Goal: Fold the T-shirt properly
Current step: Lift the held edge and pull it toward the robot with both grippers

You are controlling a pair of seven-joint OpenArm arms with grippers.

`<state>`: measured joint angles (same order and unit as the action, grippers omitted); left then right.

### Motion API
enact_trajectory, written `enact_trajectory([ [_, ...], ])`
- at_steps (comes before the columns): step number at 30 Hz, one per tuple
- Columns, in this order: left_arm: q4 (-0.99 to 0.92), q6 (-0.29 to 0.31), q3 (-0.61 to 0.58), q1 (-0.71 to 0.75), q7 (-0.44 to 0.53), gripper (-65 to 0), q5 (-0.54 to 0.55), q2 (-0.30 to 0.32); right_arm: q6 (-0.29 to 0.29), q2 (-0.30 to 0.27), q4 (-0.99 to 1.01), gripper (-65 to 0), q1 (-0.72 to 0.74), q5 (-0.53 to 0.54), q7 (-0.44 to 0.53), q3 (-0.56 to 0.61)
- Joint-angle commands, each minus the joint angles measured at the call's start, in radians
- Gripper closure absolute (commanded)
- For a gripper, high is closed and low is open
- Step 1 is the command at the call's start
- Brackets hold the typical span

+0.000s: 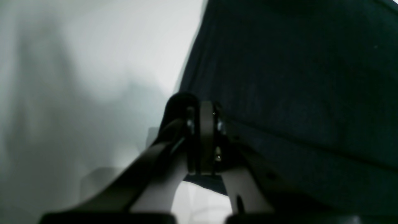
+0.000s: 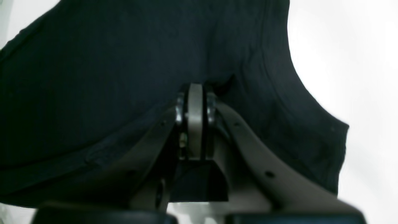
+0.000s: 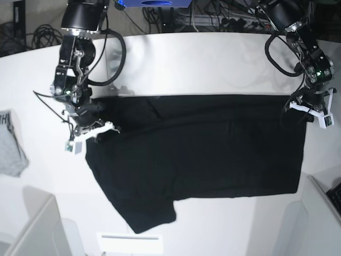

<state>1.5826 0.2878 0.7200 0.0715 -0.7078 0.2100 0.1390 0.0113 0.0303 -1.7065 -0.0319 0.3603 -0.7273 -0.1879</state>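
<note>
The black T-shirt point(image 3: 202, 154) is spread mid-bench, print side hidden. Left gripper point(image 1: 203, 137) and right gripper point(image 2: 194, 124) each pinch a far-edge corner of it, fingertips lost in blurry dark cloth. A grey garment point(image 3: 10, 146) is cut off at the left edge.

White bench point(image 3: 213, 58). Small grey garment point(image 3: 10, 144) with dark lettering, at bench edge. Tangled cables point(image 3: 213, 13) behind bench. Blue item point(image 3: 154, 2) at rear.
</note>
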Motion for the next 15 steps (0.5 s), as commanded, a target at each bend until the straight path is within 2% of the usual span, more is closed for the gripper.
enact_trajectory([
  [1,0.011,0.0,0.005,-0.019,0.021,0.0,0.001,0.015,-0.004,-0.005,-0.005,0.0,0.025,0.006,0.021,0.001],
  [15,-0.074,0.0,0.005,-0.091,0.021,0.0,-0.002,0.018,-0.004,-0.005,0.13,0.0,0.135,0.006,0.025,0.001],
])
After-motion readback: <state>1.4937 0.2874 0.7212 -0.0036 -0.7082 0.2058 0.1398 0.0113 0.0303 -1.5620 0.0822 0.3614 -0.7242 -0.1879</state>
